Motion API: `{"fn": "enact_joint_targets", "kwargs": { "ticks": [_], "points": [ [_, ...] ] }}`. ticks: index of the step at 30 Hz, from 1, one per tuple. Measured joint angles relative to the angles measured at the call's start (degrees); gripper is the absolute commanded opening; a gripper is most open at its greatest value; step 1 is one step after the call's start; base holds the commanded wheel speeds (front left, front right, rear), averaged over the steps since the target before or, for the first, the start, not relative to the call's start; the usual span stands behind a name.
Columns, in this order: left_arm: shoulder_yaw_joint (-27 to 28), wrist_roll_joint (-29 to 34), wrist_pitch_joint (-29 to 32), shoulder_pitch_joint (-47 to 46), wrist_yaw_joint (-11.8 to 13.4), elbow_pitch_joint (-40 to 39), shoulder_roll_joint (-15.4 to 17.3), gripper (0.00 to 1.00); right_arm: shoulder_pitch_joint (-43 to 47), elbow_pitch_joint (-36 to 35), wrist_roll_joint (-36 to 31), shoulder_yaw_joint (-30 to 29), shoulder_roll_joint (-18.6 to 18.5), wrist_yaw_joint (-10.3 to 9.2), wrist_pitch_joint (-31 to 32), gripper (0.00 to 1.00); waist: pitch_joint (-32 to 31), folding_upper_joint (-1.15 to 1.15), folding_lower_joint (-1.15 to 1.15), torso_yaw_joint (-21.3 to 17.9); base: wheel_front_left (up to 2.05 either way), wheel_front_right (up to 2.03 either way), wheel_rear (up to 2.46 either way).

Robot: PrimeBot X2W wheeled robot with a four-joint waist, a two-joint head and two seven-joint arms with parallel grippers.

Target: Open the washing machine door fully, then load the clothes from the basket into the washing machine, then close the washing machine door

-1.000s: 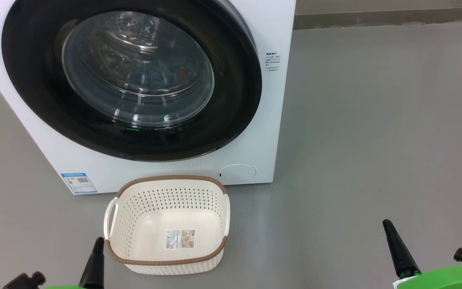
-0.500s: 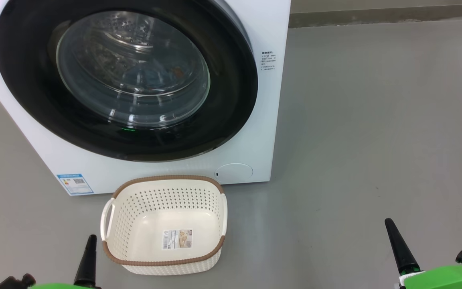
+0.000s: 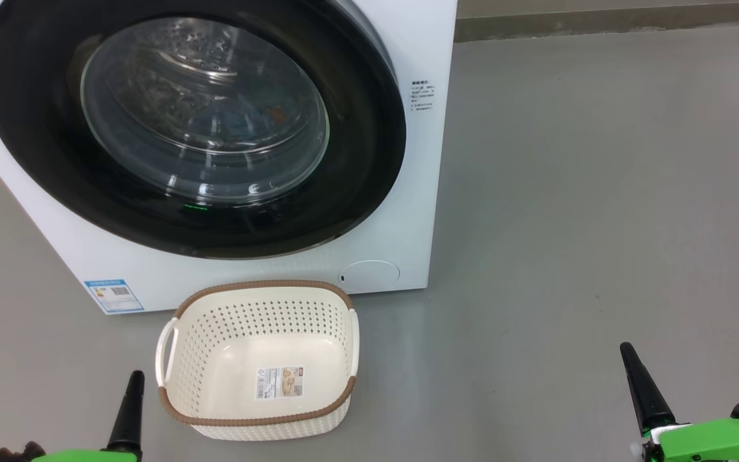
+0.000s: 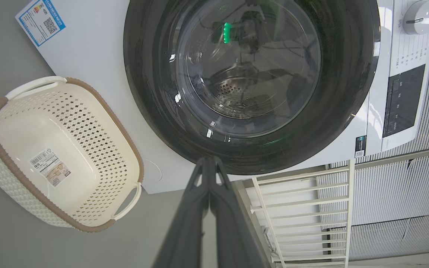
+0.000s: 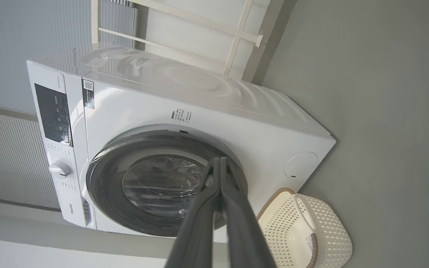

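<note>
The white washing machine (image 3: 421,192) stands on the grey floor with its door (image 3: 356,160) shut; the door's black rim lies flat against the front. Through the glass a patch of blue clothes (image 3: 247,125) with an orange spot shows in the drum. In front of the machine sits the cream basket (image 3: 260,283), with just a paper label on its floor. My left gripper (image 3: 136,375) is shut with nothing in it, left of the basket. Far to the right, my right gripper (image 3: 627,350) is shut and holds nothing. The wrist views show the left gripper (image 4: 209,160) and the right gripper (image 5: 220,160) with their fingers pressed together.
Open grey floor (image 3: 600,192) stretches to the right of the machine. A white railing (image 4: 300,208) and a ribbed wall stand behind and beside it. The control panel with its knob (image 4: 419,16) is at the machine's top. A blue sticker (image 3: 113,294) marks the lower front corner.
The whole head picture has slid slightly left, so the camera has moved. Both grippers stay shut and low in the view. Door and basket are unchanged.
</note>
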Motion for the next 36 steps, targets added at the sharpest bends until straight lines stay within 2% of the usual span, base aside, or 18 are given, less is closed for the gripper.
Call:
{"fn": "enact_joint_targets", "kwargs": {
  "ticks": [23,36],
  "points": [
    [4.1,-13.6,3.0,-1.4,-1.9,1.9,-0.9,0.0,-3.0,4.1,14.5,-0.9,-0.1,-0.01,1.3,0.0,0.4,0.0,0.0,-1.1,0.0,0.0,0.0],
    [4.7,-14.3,3.0,-2.0,-1.9,2.0,-1.1,0.0,-3.5,4.3,15.5,-1.1,-0.1,-0.01,1.4,0.0,0.4,0.0,0.0,-1.2,0.0,0.0,0.0]
  ]
}}
